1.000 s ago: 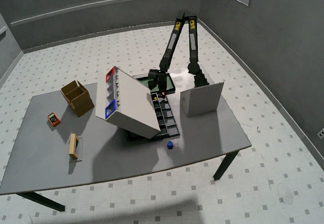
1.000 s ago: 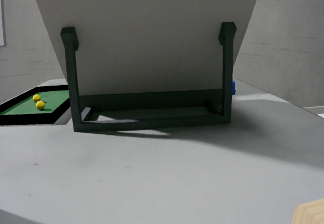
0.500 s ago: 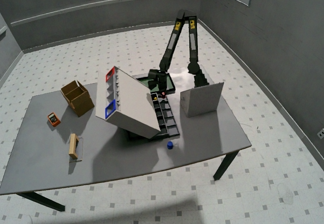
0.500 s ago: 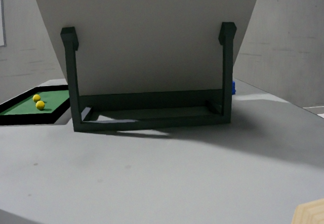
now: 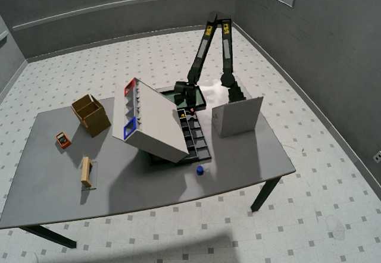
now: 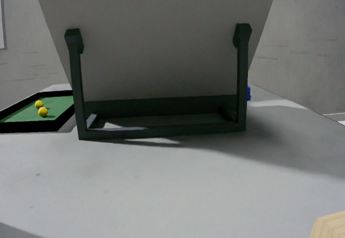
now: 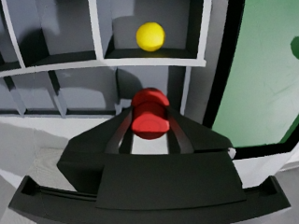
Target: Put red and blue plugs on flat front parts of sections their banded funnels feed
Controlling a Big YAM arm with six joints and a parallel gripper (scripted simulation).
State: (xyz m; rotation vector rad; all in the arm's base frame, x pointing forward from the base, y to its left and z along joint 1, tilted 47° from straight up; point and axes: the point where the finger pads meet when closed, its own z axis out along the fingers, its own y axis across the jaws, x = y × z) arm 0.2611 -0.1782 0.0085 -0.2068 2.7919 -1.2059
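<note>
My gripper (image 7: 149, 110) (image 5: 191, 110) is shut on the red plug (image 7: 149, 115) (image 5: 191, 110). It holds the plug just above the flat front part of the end section of the dark sectioned rack (image 5: 201, 154) nearest the green tray. A yellow marble (image 7: 149, 35) (image 5: 182, 115) lies in that end section, right behind the plug. The blue plug (image 5: 200, 169) (image 6: 248, 93) stands on the table in front of the rack's other end. The tilted white cover (image 5: 159, 118) (image 6: 156, 35) carries the red-banded funnel (image 5: 130, 87) at one end and the blue-banded funnel (image 5: 130, 127) at the other.
The green marble tray (image 5: 201, 99) (image 6: 25, 116) (image 7: 262, 63) lies behind the rack and holds two yellow marbles (image 6: 40, 108). A white upright board (image 5: 237, 116) stands right of the rack. A cardboard box (image 5: 90, 114), an orange meter (image 5: 62, 139) and a wooden block (image 5: 86, 171) (image 6: 330, 225) lie at the left.
</note>
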